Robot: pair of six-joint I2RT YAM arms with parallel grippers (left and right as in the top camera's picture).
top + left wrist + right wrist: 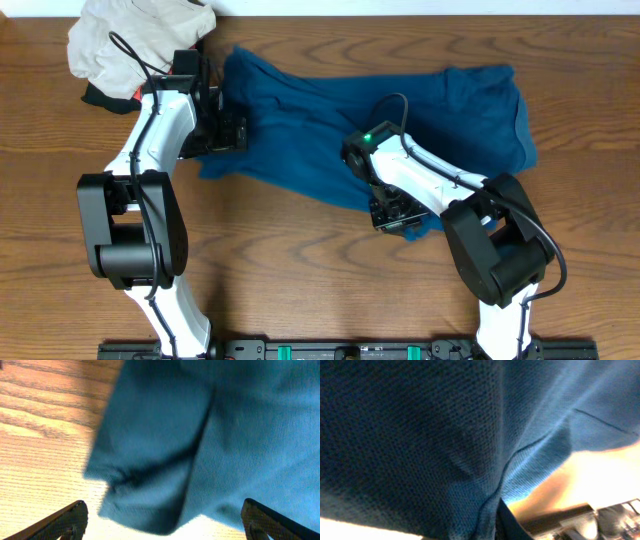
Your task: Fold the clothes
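Observation:
The clothes, a large teal-blue shirt (400,110), lie crumpled across the middle of the table. My left gripper (228,132) is at the shirt's left end, low over a hanging fold of the shirt (165,460). It is open, its dark fingertips (70,517) wide apart with the cloth edge between them, untouched. My right gripper (398,212) is at the shirt's near edge. In the right wrist view the shirt (420,435) fills the frame and bunches into a pinched fold at the gripper (495,515), which is shut on it.
A pale beige-grey garment (130,45) is heaped at the back left corner, with a bit of orange-red and black cloth (100,97) under it. Bare wooden table (300,270) lies in front of the shirt. The arms' base rail (350,350) runs along the front edge.

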